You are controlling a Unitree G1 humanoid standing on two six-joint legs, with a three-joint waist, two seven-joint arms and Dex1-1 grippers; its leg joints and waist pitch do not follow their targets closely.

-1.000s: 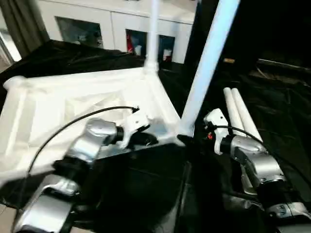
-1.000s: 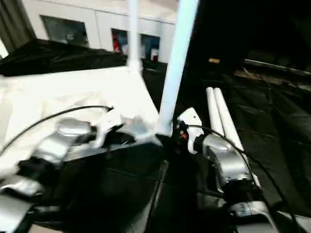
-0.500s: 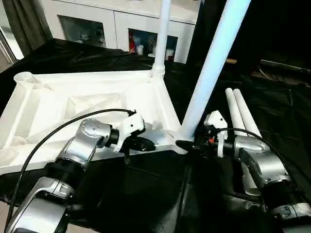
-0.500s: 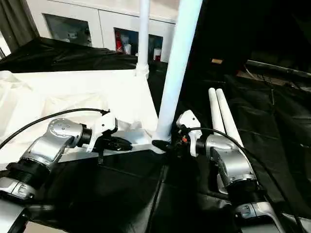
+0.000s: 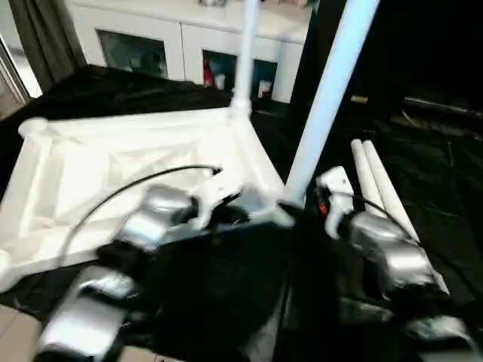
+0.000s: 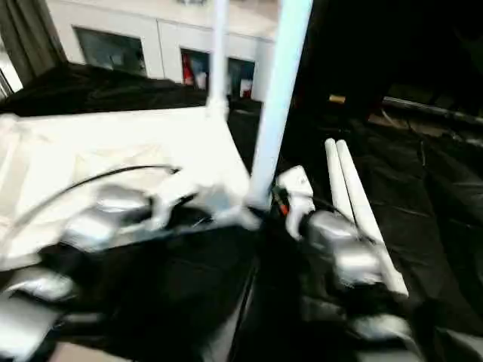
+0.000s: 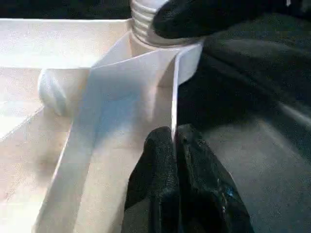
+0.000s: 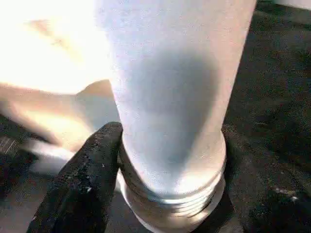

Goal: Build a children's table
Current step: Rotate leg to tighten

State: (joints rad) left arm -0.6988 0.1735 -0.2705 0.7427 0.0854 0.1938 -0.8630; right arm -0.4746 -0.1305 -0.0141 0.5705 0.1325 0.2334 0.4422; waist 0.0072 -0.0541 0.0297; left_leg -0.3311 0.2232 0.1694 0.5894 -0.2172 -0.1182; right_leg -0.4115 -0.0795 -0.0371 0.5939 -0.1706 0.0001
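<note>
In the left eye view the children's table top lies upside down on a black-draped surface, its ribbed underside facing up and its long axis running from the robot's left toward the middle of the cloth. It is all white plastic, with a raised rim and a round socket at each corner. Two legs already stand in sockets: the far leg rises nearly upright from the far right corner, and the near leg rises from the near right corner, leaning slightly to the right as it goes up. Two spare legs lie side by side, touching, on the cloth to the right of the top, pointing away from the robot. Behind stands a white cabinet with glass doors.

In the right eye view the silver forearms reach in toward the near right corner of the top from either side.

In the left wrist view the left gripper is closed on the thin edge wall of the top, one black finger on each side, just short of the corner socket.

In the right wrist view the right gripper clasps the near leg just above its ribbed collar, black fingers pressed against its sides.
</note>
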